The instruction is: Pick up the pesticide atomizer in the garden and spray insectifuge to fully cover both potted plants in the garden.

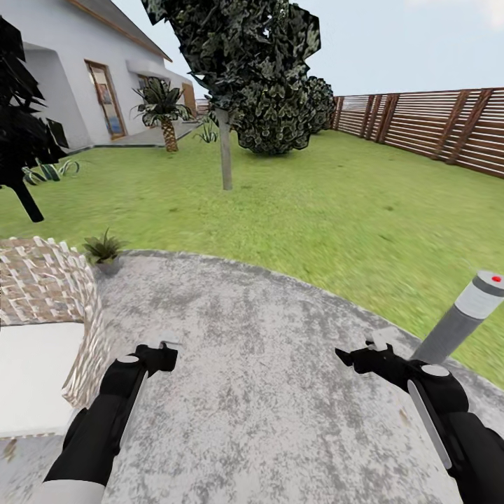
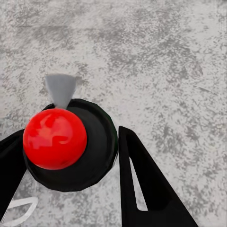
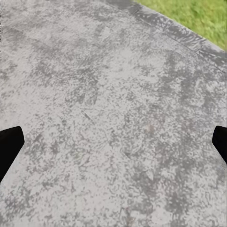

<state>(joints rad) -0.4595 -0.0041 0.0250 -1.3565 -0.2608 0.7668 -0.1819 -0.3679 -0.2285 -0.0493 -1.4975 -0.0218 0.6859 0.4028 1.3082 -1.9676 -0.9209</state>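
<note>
- Mottled-grey round paved patio (image 1: 280,364) lies under me, with green lawn (image 1: 315,203) beyond it, a brown slatted wooden fence (image 1: 434,122) along the far right and a white house (image 1: 63,77) at the far left.
- My left gripper (image 2: 71,156) is clamped on the small dark green-black pesticide atomizer (image 2: 97,146); from the left wrist I look down on its red neck (image 2: 55,138) and pale grey trigger spray head (image 2: 60,90), with a black finger on either side of the bottle.
- From the head camera, the left gripper (image 1: 162,355) hangs low over the paving with a bit of pale grey showing at its tip.
- My right gripper (image 1: 360,357) hovers over bare paving; its jaws stand wide apart, with nothing between them.
- One small potted plant (image 1: 103,250), a rosette of pointed green leaves in a little grey pot, stands at the patio's far left edge, just beside a woven wicker seat with a white cushion (image 1: 42,329).
- A tall grey bollard lamp with a red dot (image 1: 465,315) stands near my right arm.
- I judge the pick-up done and the approach to spraying in hand. Next I need to close on that pot, aim the nozzle at the leaves and avoid the wicker seat. I see no second pot yet.
</note>
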